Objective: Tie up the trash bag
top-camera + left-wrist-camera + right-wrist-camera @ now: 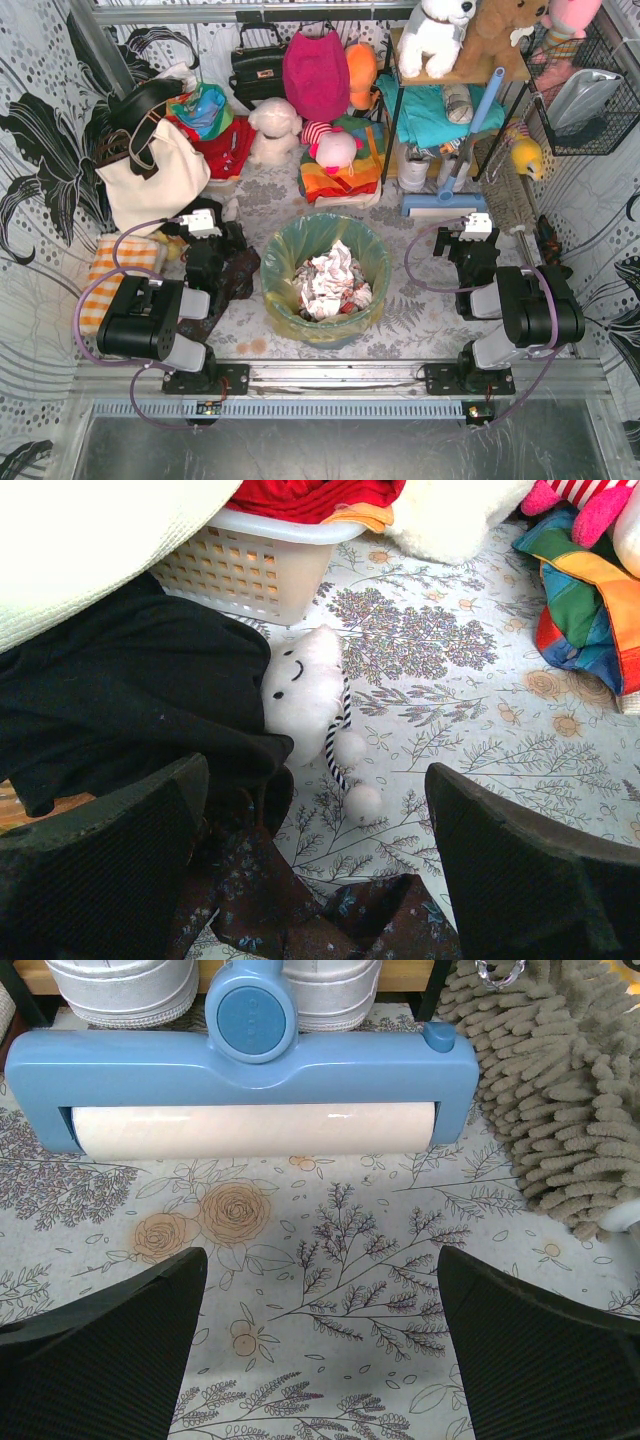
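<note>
The trash bag (pixel 283 252), thin crinkly green film, stands open-mouthed on the floral tablecloth (pixel 405 312), with crumpled white paper (pixel 330 280) heaped inside. Left of the bag, the left gripper (pixel 315 785) reaches low and forward, its ribbed black fingers (pixel 110 860) spread wide over dark cloth (pixel 130 710) beside a small white plush (pixel 300 685). Right of the bag, the right gripper (pixel 320 1260) faces a blue plastic roller head (pixel 240 1060), released, jaws wide.

left claw (pixel 315 855): dark cloth (pixel 130 710), cloud plush (pixel 305 685) ahead | right claw (pixel 320 1345): open floral mat (pixel 340 1250), then blue roller (pixel 240 1060)
</note>
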`<state>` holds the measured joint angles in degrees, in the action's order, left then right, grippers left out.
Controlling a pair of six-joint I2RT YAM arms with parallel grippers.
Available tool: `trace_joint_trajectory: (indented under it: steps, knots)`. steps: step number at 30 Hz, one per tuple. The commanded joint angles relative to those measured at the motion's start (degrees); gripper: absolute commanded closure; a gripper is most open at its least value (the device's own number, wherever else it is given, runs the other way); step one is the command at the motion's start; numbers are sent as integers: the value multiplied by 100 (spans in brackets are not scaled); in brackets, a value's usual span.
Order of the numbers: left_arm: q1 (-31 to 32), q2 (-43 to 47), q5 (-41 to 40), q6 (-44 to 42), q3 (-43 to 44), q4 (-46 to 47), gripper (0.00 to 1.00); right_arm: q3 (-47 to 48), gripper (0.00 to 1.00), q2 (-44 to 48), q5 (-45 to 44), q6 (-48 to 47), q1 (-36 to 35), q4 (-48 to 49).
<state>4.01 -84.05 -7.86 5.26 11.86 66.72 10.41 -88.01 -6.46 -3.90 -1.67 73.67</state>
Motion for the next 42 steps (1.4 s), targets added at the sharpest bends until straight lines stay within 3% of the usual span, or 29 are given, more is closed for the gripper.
trace_joint_trajectory:
  steps: [1,31,37,42]
  knots:
    - [-50,-24,30,-21,69,228,2,94,3,3,24,118,27,7]
    - [-21,-13,-91,-44,23,303,2,-18,3,267,-17,59,18,41]
    - [304,422,-714,-182,-39,104,2,285,3,1075,-166,40,17,-1395]
    - [692,1049,-1322,-248,478,-1418,2,535,3,1561,-290,270,18,-2267]
